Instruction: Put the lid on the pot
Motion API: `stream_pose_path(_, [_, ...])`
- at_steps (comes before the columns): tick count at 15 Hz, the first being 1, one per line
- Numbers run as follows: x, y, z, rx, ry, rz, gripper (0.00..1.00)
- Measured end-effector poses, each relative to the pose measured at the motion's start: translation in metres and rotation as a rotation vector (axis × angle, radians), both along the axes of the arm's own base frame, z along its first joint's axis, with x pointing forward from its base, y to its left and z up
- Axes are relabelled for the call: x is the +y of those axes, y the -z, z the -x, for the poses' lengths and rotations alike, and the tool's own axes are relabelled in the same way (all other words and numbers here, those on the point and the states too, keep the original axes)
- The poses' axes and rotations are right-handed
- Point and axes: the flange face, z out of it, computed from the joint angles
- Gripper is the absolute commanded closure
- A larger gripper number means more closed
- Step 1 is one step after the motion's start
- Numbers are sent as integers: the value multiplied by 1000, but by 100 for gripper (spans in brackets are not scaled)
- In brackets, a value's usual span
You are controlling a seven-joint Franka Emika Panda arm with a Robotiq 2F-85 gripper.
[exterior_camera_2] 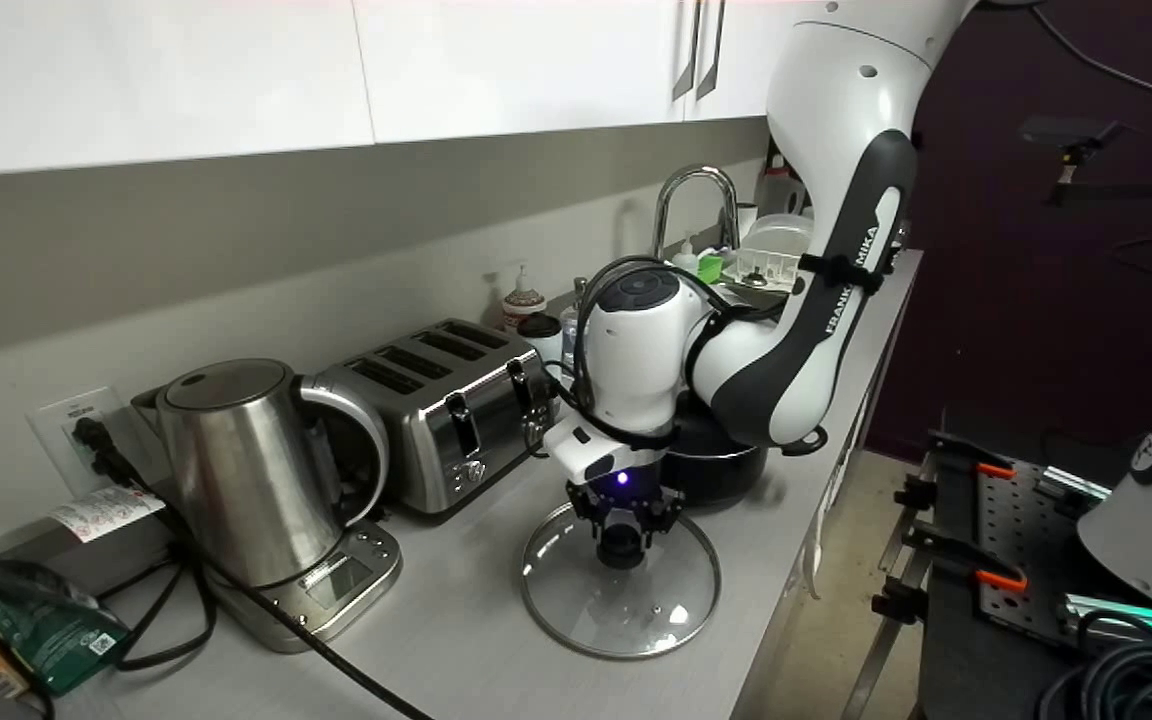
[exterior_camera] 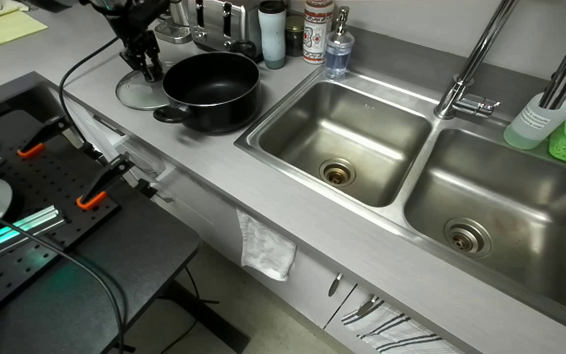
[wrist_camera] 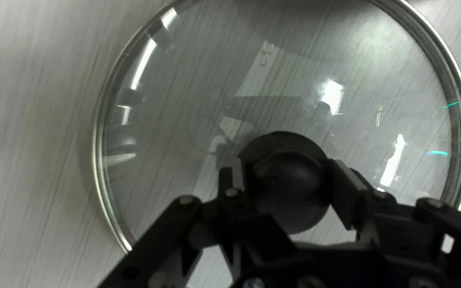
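Your tool is closing around the knob, its fingers on either side, so you seem about to have the lid gripped. The lid spreads out beneath the tool, roughly level; you cannot tell for sure whether its rim sits on the surface or hangs just above it. Just beside the tool, the pot stands upright and uncovered, with one handle jutting out near the lid's edge. Farther from the tool, toward the wall, is the toaster, and past the pot lies the sink.

By the look of it, you are at the grasp; lift, carry and placing seem yet to do. The next move likely calls for going straight up until the lid clears the pot's side and that handle. Then travel across, centre the lid over the opening, and keep it level as you lower it.
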Motion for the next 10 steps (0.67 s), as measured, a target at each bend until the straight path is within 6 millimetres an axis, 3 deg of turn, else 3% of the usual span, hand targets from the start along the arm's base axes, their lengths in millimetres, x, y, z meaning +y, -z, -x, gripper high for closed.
stream_pose_path(6, [3, 0, 6, 9, -13, -4, 74])
stream_pose_path(10, [21, -3, 23, 29, -53, -24, 74])
